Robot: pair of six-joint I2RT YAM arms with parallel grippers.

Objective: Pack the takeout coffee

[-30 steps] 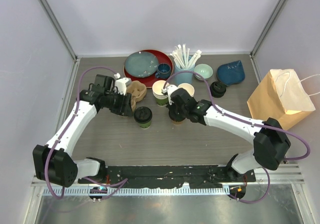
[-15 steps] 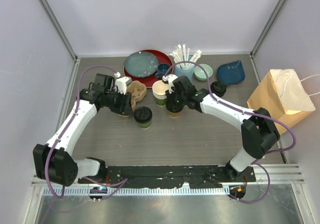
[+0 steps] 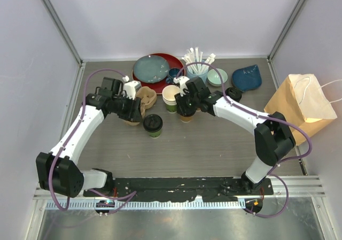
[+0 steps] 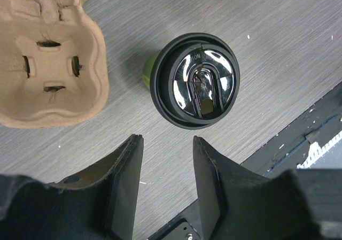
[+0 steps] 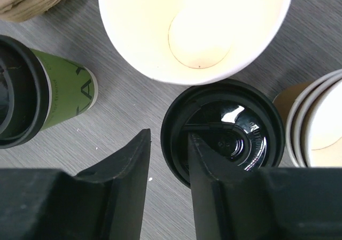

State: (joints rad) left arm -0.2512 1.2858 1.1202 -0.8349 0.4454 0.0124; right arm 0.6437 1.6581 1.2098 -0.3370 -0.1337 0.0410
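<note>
Coffee first: green cup (image 3: 153, 125), black-lidded, stands upright on table (image 3: 214, 149) at front-centre, just right of cardboard carrier (image 3: 143, 98). Brown cup (image 3: 186, 118), also w/ black lid, stands upright a little to the right, near green cup but not touching, and just beside lidless cups (image 5: 197, 26). Neither cup sits in carrier. L gripper (image 4: 166, 141) hovers over table next to carrier, jaws apart w/ nothing btwn them. In its wrist view, green cup's lid (image 4: 195, 79) lies just beyond the fingertips, clear of both fingers (image 4: 126, 181). R gripper (image 5: 168, 136) hangs directly over brown cup, jaws part-way apart and straddling near rim of brown cup's lid (image 5: 230, 133). One finger is outside the cup, the other over lid top. A sliver of table shows btwn outer finger and rim, so grip looks let go. Can't tell if inner finger touches lid. Paper bag (image 3: 302, 105) stands at table's right side, well apart from both cups.
</note>
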